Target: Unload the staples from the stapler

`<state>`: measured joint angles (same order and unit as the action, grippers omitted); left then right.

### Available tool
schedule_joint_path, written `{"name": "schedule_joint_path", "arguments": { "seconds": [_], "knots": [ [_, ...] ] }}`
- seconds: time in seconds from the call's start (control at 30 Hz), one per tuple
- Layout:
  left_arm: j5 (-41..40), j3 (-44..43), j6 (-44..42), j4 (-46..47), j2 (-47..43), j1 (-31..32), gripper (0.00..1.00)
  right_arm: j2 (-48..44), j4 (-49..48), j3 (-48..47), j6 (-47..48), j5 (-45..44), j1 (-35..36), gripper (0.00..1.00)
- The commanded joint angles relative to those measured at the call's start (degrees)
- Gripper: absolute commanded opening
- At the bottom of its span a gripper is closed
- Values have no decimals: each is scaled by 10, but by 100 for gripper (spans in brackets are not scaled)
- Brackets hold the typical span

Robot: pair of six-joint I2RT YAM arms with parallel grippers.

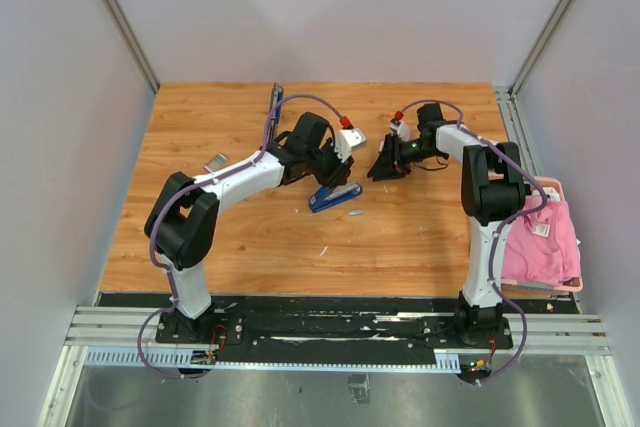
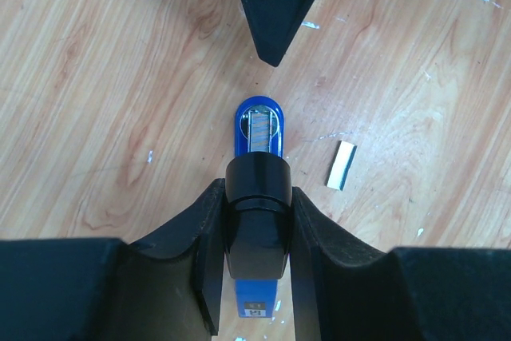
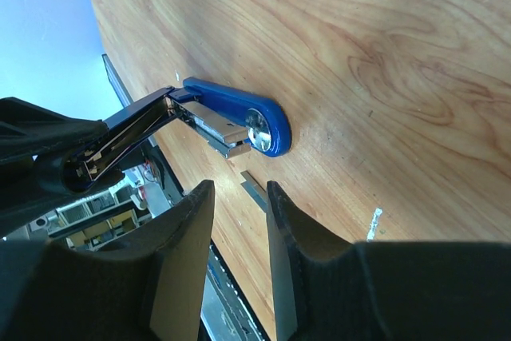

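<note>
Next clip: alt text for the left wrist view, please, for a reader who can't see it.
The left gripper is shut on the black top arm of a blue stapler, whose base extends ahead on the light wooden table. A short silvery-grey strip of staples lies on the wood right of the base, not touching it.

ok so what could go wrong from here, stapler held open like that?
1. The left gripper is clamped only on the stapler's black top arm; the blue base could swing or slip if pushed.
2. The staple strip lies loose on the table beside the base; the open right gripper, close by, could knock it away.
3. I cannot tell whether staples remain in the magazine, so unloading might be called done too early.
</note>
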<state>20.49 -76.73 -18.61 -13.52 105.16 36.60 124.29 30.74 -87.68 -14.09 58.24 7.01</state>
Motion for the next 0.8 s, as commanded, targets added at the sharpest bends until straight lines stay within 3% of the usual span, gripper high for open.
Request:
{"name": "schedule_joint_path", "arguments": {
  "seconds": [0.0, 0.77],
  "knots": [
    [-9, 23, -19, 50, -38, 4, 0, -11, 2, 2, 15, 20, 12, 34],
    [-5, 68, -35, 83, -64, 16, 0, 49, 2, -19, 18, 88, 47, 41]
  ]
}}
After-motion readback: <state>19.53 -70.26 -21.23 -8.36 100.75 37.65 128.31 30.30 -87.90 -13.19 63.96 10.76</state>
